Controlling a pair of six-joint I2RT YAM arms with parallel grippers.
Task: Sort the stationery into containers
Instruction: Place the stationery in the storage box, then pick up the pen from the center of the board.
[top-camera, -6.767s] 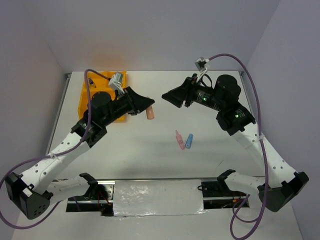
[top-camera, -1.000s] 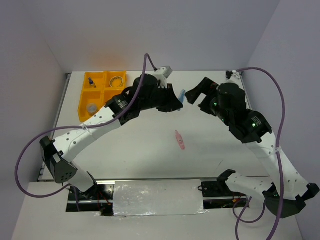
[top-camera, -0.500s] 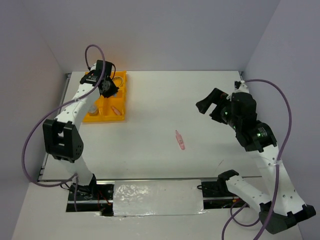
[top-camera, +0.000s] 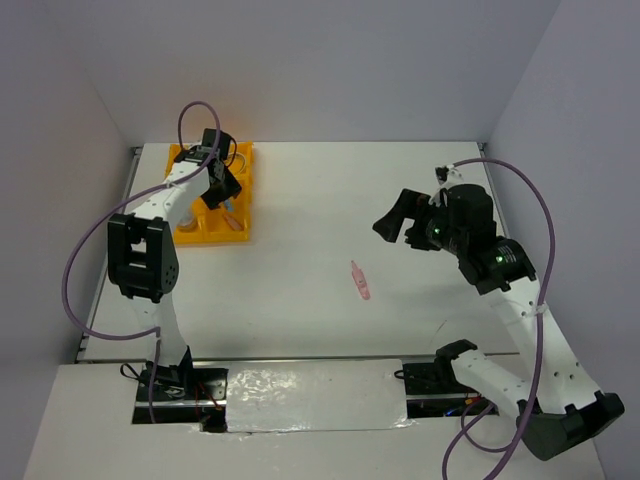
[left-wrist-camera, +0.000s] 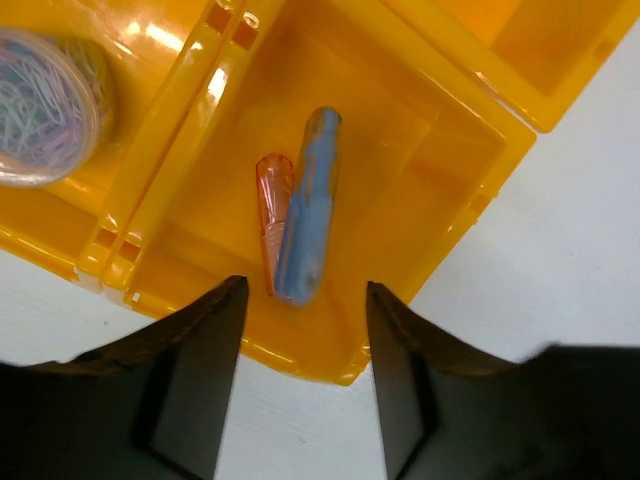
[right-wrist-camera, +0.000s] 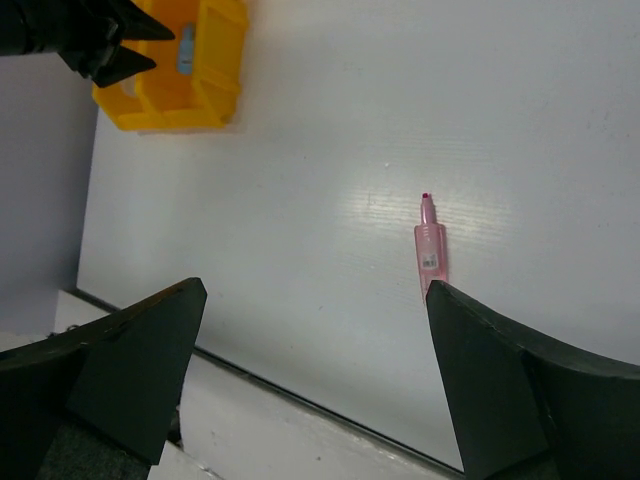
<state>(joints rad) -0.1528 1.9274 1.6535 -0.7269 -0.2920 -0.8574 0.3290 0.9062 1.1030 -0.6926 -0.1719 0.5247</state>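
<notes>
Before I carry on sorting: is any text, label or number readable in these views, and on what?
No text can be read in any view.
pink piece on the table: a small pale label with dark marks, too small and blurred to read.
blue piece and second pink piece, lying together in one compartment of the orange tray: no markings visible.

Tray (top-camera: 215, 237) sits far-left on the counter (top-camera: 300, 200). In its near-right compartment, a tapered piece (left-wrist-camera: 272, 215) and a longer piece (left-wrist-camera: 308, 210) lie side by side, touching. The jar (left-wrist-camera: 45, 120) is in the neighbouring compartment. A second tapered piece (top-camera: 359, 281) lies mid-counter, well right of the tray.
</notes>
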